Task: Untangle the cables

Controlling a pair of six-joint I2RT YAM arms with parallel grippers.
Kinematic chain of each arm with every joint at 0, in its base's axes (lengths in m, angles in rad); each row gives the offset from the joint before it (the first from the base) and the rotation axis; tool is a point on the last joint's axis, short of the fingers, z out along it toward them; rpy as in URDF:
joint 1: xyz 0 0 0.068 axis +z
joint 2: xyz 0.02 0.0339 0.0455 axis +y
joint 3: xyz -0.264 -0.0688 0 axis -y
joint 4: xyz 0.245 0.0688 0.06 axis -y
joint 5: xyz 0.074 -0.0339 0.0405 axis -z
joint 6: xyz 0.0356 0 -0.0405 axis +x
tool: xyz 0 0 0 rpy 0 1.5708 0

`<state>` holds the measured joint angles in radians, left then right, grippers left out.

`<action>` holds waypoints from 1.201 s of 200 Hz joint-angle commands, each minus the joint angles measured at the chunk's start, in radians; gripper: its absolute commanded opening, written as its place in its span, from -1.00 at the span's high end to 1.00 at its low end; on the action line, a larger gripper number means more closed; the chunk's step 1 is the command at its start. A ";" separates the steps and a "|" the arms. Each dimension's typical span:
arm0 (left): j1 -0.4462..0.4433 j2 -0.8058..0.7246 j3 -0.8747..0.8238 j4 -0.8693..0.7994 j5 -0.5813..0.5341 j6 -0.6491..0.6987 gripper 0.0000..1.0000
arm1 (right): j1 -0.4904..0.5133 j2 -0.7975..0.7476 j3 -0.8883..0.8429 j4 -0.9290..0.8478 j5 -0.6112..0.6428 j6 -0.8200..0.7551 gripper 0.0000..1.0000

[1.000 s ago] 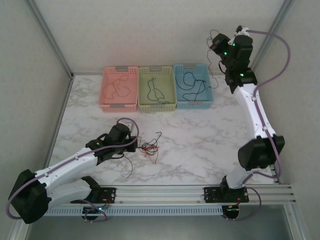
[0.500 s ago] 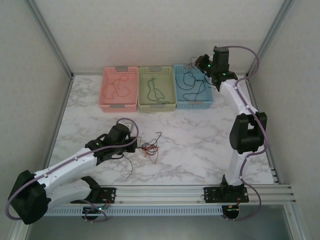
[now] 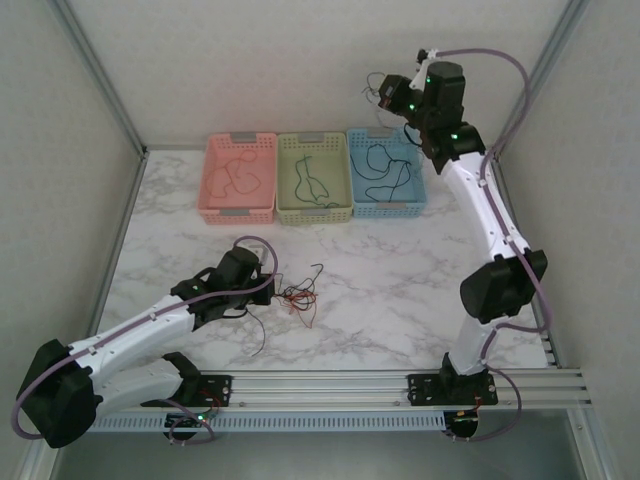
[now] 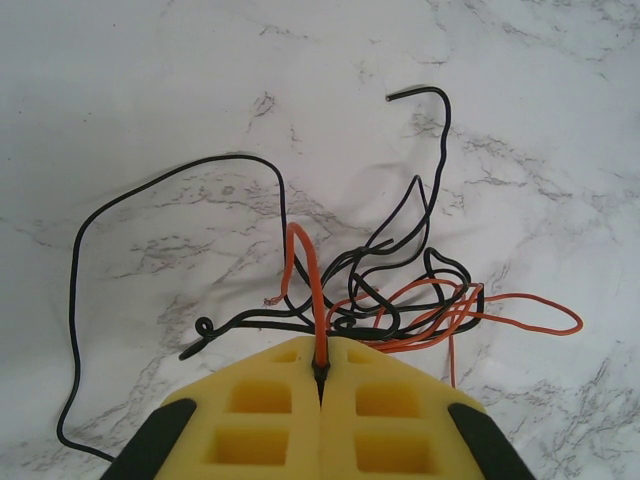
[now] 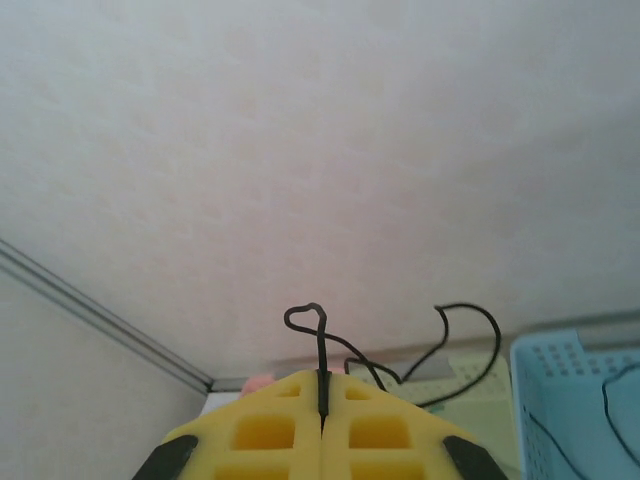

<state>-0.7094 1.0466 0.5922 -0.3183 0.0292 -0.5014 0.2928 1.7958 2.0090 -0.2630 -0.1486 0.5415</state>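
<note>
Left wrist camera is showing the cables (image 4: 400,290) lying tangled on the marble table (image 4: 150,100) just ahead of the left gripper (image 4: 321,368), which is pinching a red-orange strand (image 4: 312,280). Held high, the right gripper (image 5: 322,395) is pinching a black cable (image 5: 320,355), with the blue basket (image 5: 545,380) lying below to its right.

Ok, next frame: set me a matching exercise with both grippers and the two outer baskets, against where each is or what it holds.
Column A
1. left gripper
2. right gripper
3. pink basket
4. blue basket

Column B
a. right end of the basket row
b. shut on a red-orange cable, low over the table
c. left end of the basket row
d. shut on a black cable, high up by the back wall

Pairs: 1-b, 2-d, 3-c, 4-a
</note>
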 commanded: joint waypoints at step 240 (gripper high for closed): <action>0.008 -0.043 -0.019 -0.003 0.049 -0.004 1.00 | -0.055 0.301 0.114 -0.391 0.255 0.030 0.18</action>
<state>-0.7094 1.0286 0.5850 -0.3183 0.0509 -0.5014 0.2539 2.0449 2.0712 -0.5591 0.1345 0.5476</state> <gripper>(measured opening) 0.048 0.224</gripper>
